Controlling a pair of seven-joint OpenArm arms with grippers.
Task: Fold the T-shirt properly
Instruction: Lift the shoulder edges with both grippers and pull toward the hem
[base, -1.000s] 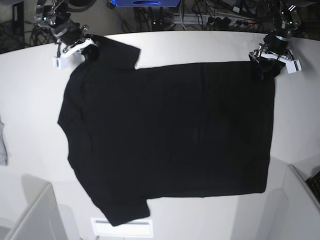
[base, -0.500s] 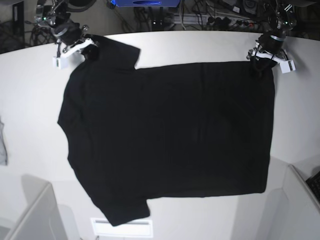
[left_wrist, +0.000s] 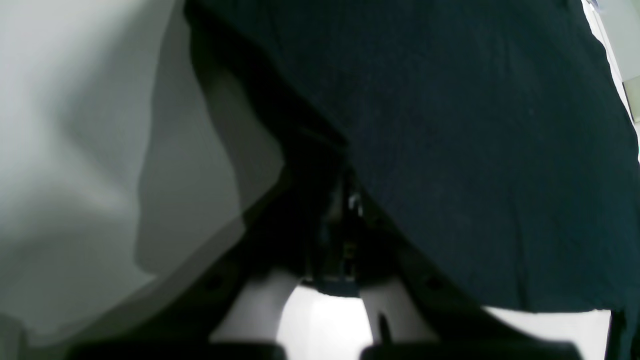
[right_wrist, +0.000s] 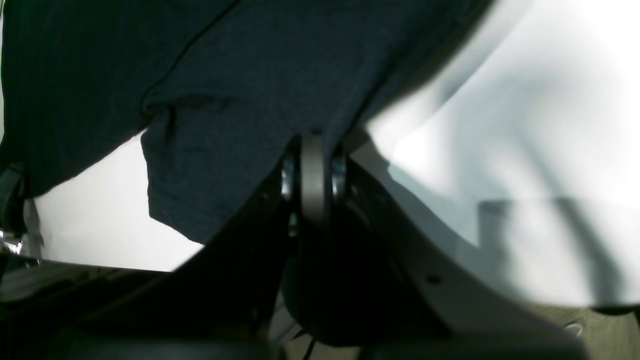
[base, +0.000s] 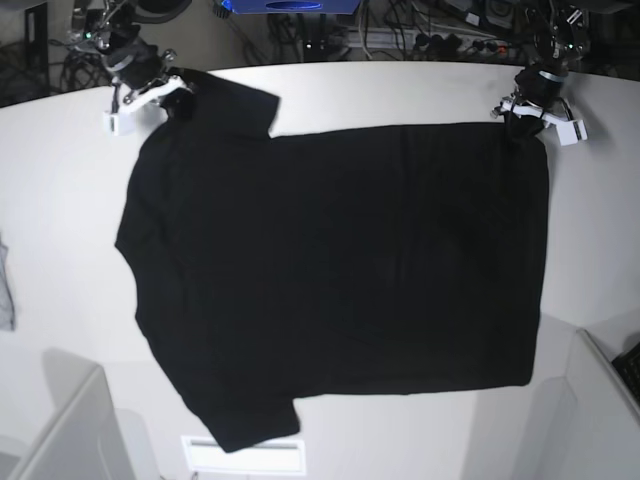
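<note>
The T-shirt (base: 340, 270) lies flat, plain side up, on the table (base: 60, 220), left gripper (base: 524, 118) and right gripper (base: 165, 97) each clamped on a far corner, so the first fold appears next, needing both corners lifted together.

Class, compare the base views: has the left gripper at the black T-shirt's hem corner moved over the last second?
Yes. The left gripper has shifted slightly toward the table's middle and rotated, while the black cloth T-shirt's hem corner stays put.
</note>
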